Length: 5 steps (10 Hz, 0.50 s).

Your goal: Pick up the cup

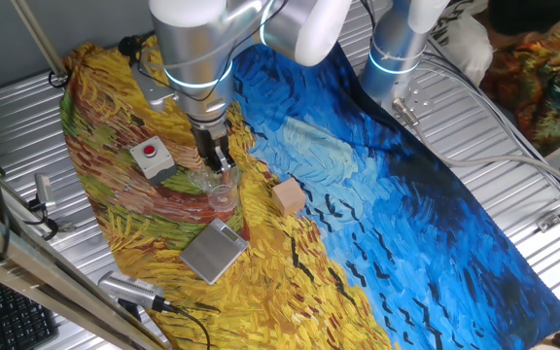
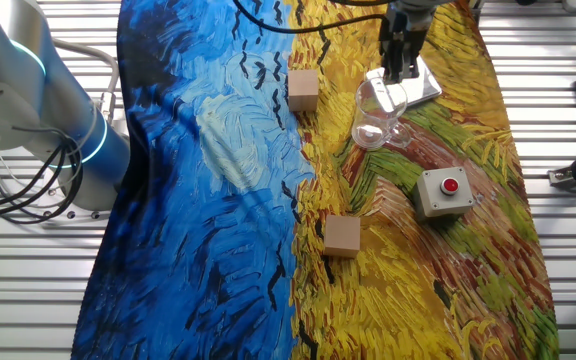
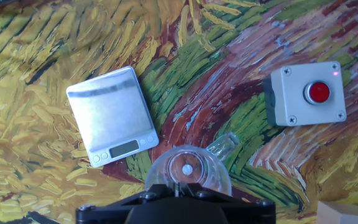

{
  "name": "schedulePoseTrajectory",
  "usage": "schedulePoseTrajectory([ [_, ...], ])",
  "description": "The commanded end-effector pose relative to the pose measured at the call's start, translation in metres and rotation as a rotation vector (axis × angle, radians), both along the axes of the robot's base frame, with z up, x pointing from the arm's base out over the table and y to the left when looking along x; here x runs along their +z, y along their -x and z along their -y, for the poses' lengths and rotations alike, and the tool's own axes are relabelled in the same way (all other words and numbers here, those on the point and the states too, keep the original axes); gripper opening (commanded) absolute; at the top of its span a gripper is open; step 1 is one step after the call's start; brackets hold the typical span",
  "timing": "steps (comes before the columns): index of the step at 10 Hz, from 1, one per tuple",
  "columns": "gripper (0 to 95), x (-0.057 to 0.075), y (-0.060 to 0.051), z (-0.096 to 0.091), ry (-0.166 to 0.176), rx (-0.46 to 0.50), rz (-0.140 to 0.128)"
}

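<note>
The cup (image 1: 223, 195) is small, colourless and see-through, and it shows under my gripper (image 1: 220, 167) against the yellow part of the painted cloth. The other fixed view shows the cup (image 2: 373, 116) tilted below my gripper (image 2: 399, 72). In the hand view its round rim (image 3: 188, 171) sits right at my gripper (image 3: 179, 188), and the fingers are shut on the rim wall. I cannot tell whether the cup's base touches the cloth.
A grey box with a red button (image 1: 152, 158) (image 2: 443, 192) (image 3: 306, 93) stands beside the cup. A silver scale (image 1: 214, 251) (image 2: 416, 90) (image 3: 110, 115) lies close by. Tan wooden blocks (image 1: 288, 196) (image 2: 303, 88) (image 2: 342, 235) stand on the cloth.
</note>
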<state>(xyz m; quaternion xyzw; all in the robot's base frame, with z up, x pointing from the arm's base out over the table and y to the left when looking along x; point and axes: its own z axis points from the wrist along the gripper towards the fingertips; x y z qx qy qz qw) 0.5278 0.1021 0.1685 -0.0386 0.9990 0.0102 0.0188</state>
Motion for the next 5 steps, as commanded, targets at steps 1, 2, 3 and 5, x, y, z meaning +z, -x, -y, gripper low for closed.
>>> schedulePoseTrajectory([
  [1, 76.0, -0.0016, 0.0011, 0.0009, -0.003, 0.032, 0.001],
  [2, 76.0, -0.0018, 0.0016, 0.0012, -0.001, 0.028, -0.002],
  [3, 95.0, -0.0022, 0.0022, 0.0016, -0.001, 0.029, -0.004],
  [5, 95.0, -0.0027, 0.0030, 0.0020, 0.000, 0.028, -0.008],
])
